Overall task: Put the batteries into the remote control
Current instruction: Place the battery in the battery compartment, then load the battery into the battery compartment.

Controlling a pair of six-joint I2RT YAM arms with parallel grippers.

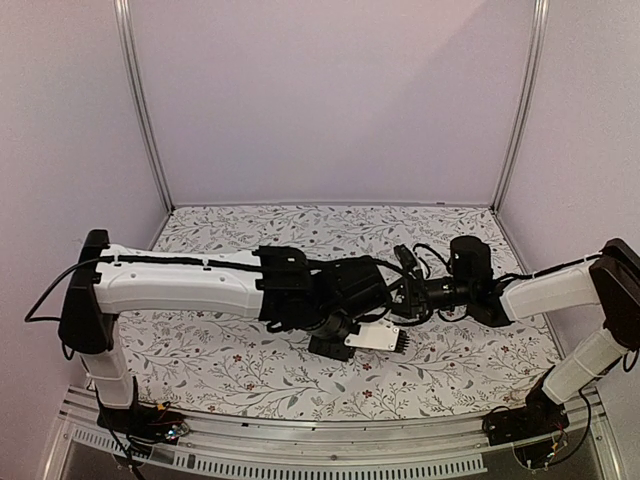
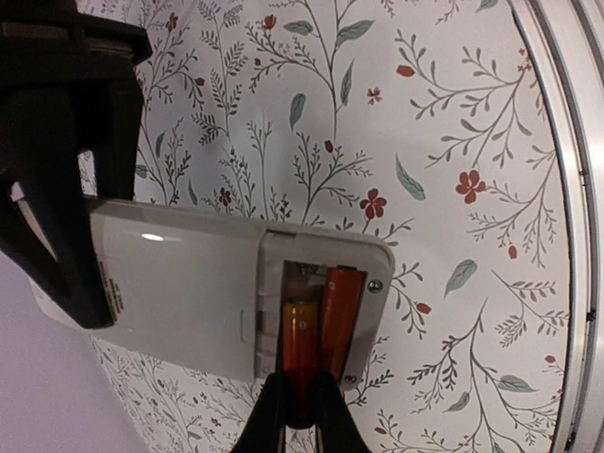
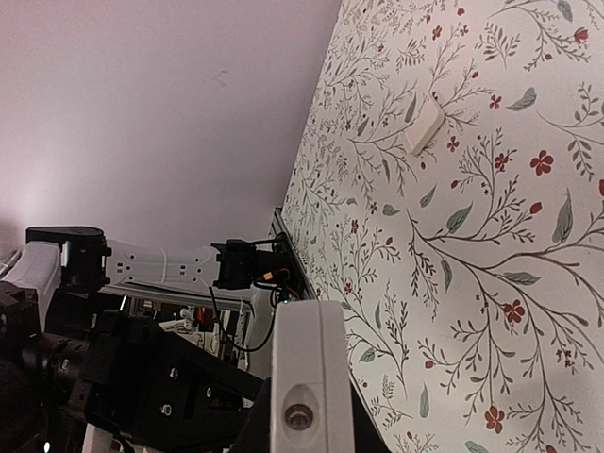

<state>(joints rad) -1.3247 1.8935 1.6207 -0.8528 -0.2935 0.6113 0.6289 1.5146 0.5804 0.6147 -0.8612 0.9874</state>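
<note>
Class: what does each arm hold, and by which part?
Right fingers clamp the remote control at the end opposite its battery bay; left fingers pinch one battery by its outer end.

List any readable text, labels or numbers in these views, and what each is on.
No text can be read in any view.
remote control, back: faint small marks near one edge, too blurred to read.
batteries: plain orange-red casings, no legible print.
table cover: floral pattern only, no words or numbers.
</note>
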